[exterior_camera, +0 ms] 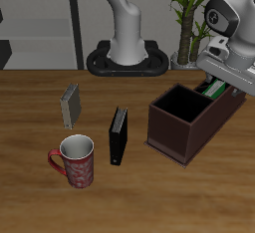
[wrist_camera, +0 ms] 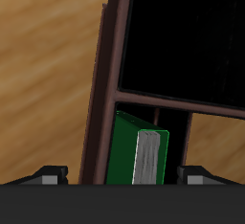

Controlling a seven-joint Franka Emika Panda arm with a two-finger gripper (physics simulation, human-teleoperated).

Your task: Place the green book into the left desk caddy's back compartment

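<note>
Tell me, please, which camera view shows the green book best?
The wrist view. There the green book shows its green cover and pale page edge, standing inside a narrow section of the left desk caddy. The exterior view shows only a small green sliver under the gripper, whose fingers cannot be read.

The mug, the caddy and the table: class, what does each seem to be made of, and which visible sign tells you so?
Mug: probably glazed ceramic, going by the red-and-white patterned wall, pale inside and thick red handle.
Left desk caddy: matte dark maroon-brown panels with no visible grain; painted wood or plastic, unclear.
Table: wood or wood veneer, shown by brown streaked grain and a low sheen.
</note>
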